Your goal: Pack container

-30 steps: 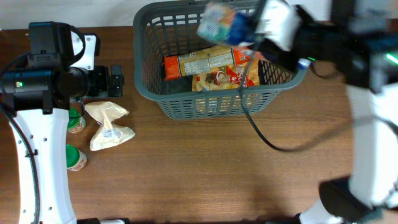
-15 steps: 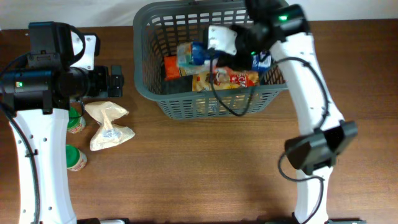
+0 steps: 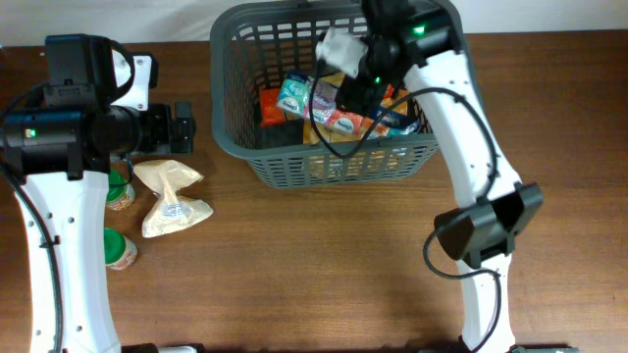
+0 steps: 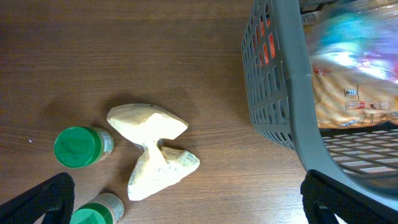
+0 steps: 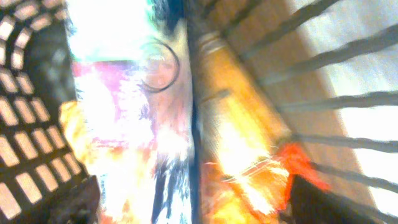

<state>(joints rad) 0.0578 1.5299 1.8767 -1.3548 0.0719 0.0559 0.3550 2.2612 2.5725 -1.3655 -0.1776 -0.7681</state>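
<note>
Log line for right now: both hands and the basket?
left hand: open, empty, beside dark grey slotted plastic basket | right hand: open, over basket contents | light blue-and-white packet: lying in basket

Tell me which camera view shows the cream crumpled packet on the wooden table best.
The left wrist view: the cream crumpled packet lies large and whole there, pinched in the middle. The overhead view shows it whole but small. The right wrist view looks into the dark grey plastic basket and misses it.
</note>
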